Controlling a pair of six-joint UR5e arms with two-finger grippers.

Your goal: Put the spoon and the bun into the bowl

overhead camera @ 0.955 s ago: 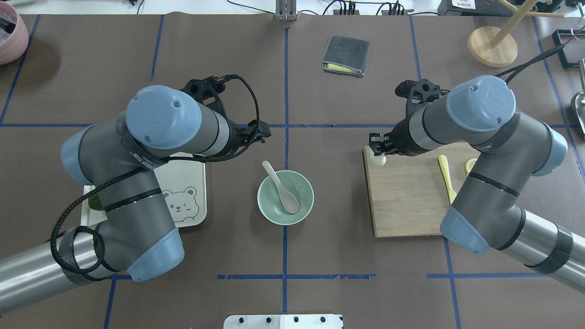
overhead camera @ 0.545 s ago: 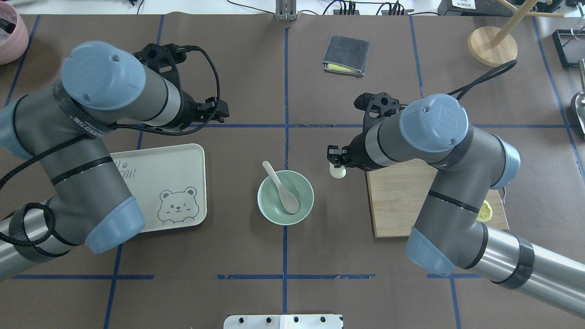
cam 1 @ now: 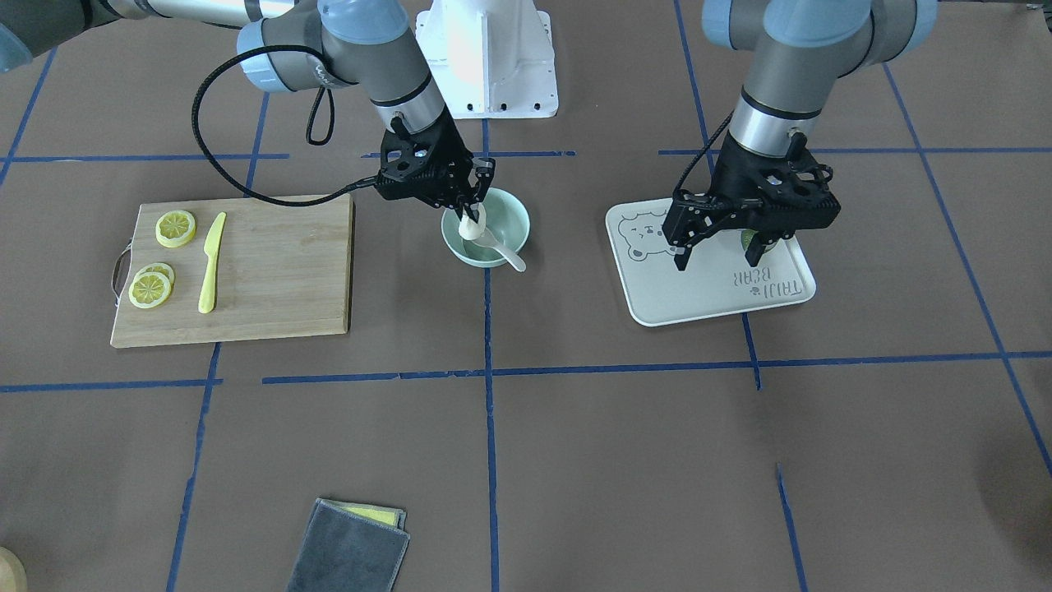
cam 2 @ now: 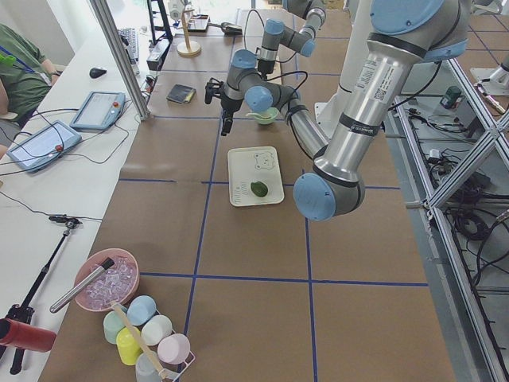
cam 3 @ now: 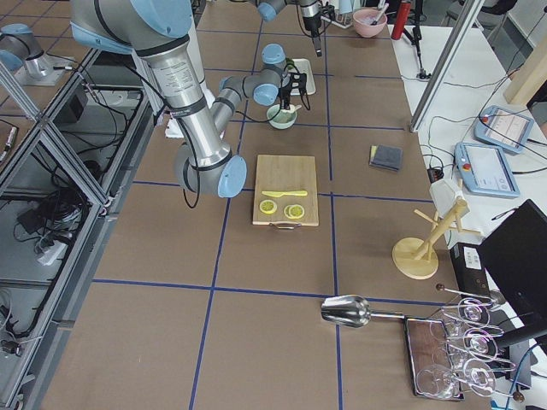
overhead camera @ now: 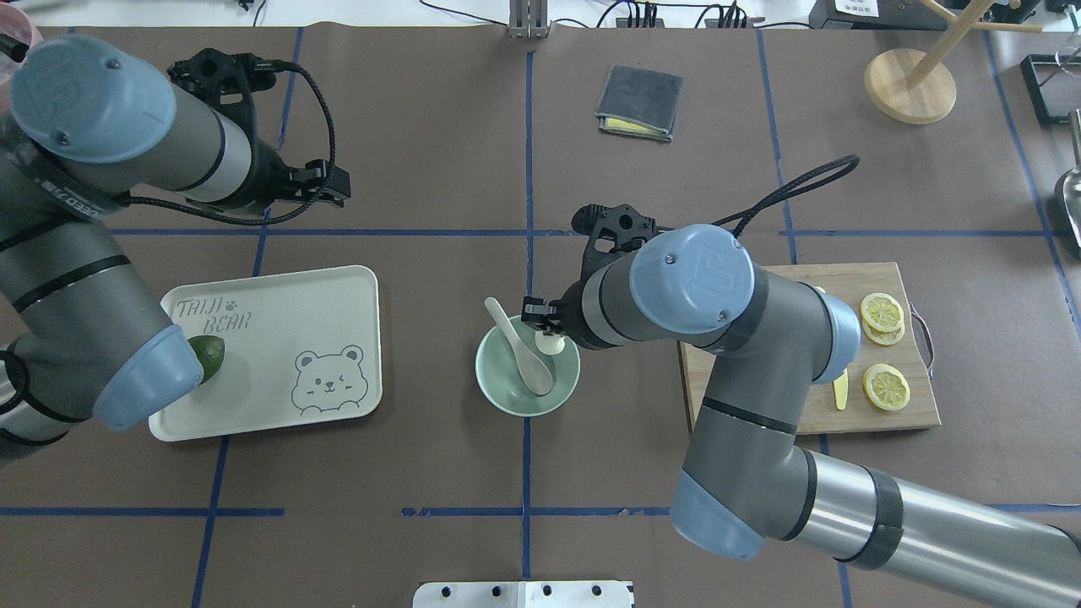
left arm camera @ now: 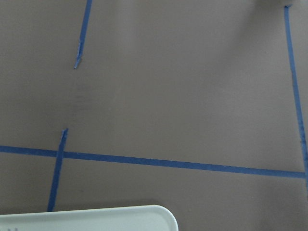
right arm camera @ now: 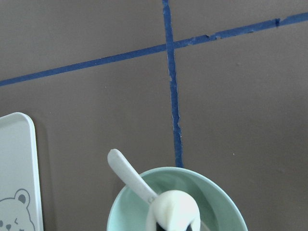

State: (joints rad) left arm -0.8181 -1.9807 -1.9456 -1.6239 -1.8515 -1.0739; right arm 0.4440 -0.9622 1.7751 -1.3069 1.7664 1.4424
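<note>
While my right gripper (cam 1: 469,217) pinches the bun (right arm camera: 173,211) over the bowl (overhead camera: 505,404), the spoon (overhead camera: 529,360) sits just beneath; left gripper (cam 1: 722,253) is spread.

We are looking at a brown paper-covered table (overhead camera: 422,127) crossed by blue tape lines (overhead camera: 422,232). Just under the right pincer (overhead camera: 549,336) the mint bowl (overhead camera: 488,382) is sitting on it. A bear-print tray (overhead camera: 279,312) is lying well off to the pincer's left, a wooden cutting board (overhead camera: 844,277) near on its right, and a folded grey cloth (overhead camera: 639,101) is resting beyond the pincer, farther from the robot.
</note>
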